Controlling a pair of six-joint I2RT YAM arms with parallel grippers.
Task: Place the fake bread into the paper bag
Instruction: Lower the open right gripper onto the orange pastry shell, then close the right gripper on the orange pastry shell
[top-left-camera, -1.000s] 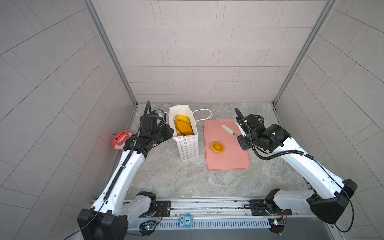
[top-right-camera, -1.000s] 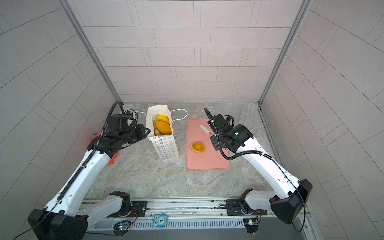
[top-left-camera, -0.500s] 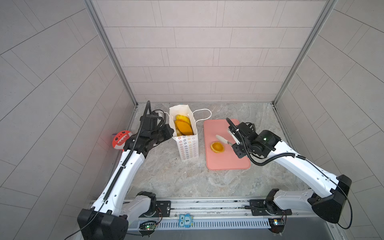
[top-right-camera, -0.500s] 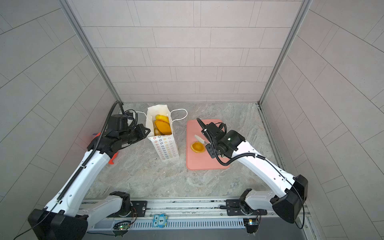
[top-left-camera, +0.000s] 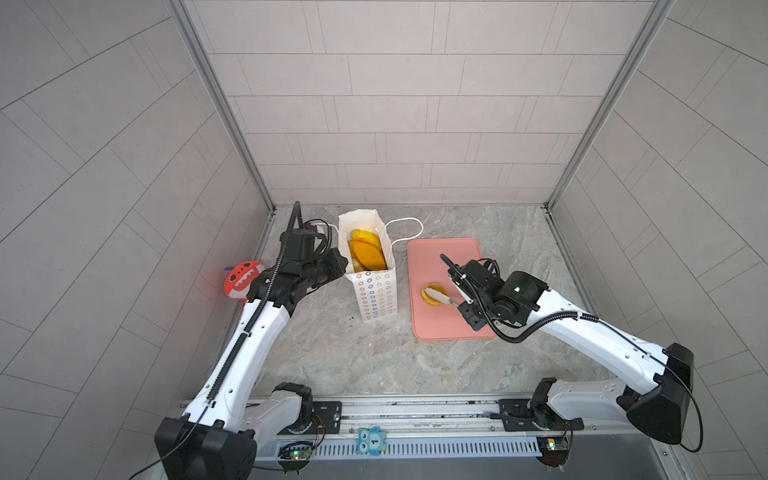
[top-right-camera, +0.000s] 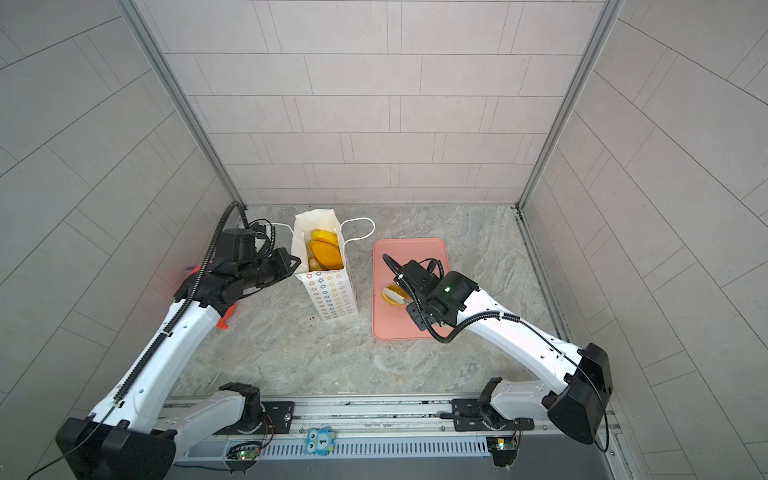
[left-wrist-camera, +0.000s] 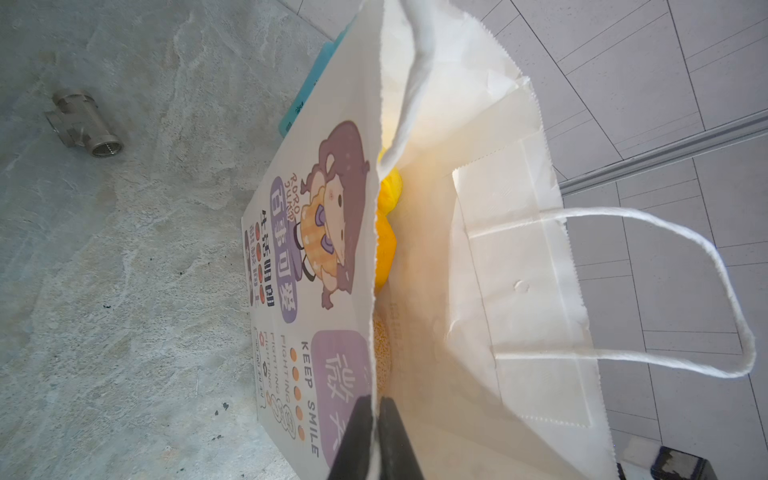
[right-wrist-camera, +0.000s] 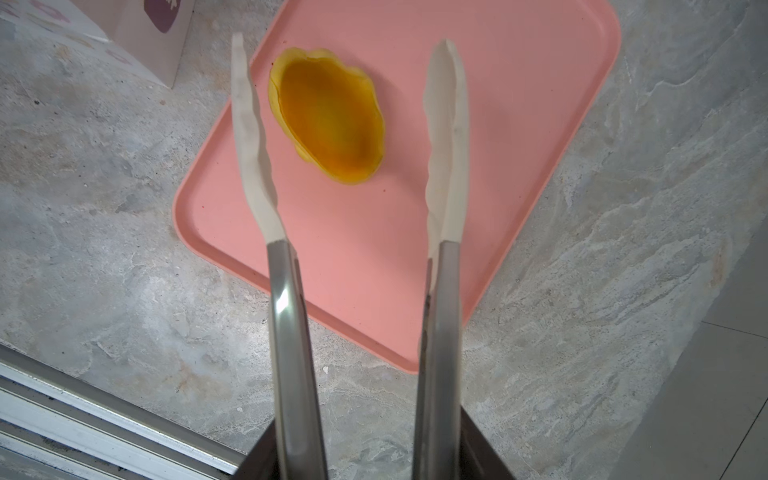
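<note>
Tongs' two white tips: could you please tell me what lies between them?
In the right wrist view, the tart-shaped fake bread lies between them, on the pink tray.

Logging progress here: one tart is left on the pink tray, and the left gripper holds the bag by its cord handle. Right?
Not quite. In the left wrist view the left gripper is pinched shut on the paper rim of the bag; the cord handle loops free. The rest holds: one tart on the pink tray, by the open tongs.
</note>
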